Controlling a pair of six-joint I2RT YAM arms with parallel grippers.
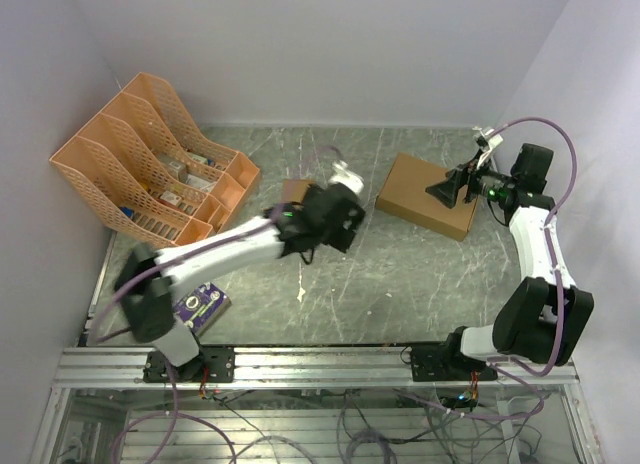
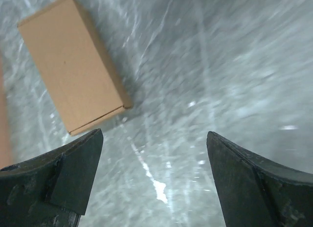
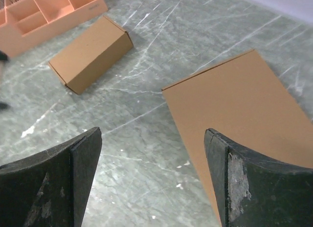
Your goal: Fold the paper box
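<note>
the paper box (image 2: pixel 73 65) lies closed on the table (image 2: pixel 220 65) beside the orange organizer (image 3: pixel 49 7), held by nothing. your left gripper (image 2: pixel 154 148) hovers near it, jaws wide and empty. the right gripper (image 3: pixel 154 139) hangs wide over the larger box (image 3: pixel 244 104). folding looks finished, so you only need to back off. from above, the left arm (image 1: pixel 240 244) hides most of the paper box.

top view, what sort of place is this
Probably a robotics lab test cell: plain white walls boxing in a grey marbled tabletop, an aluminium rail with loose cables, and an orange plastic mesh file rack.
</note>
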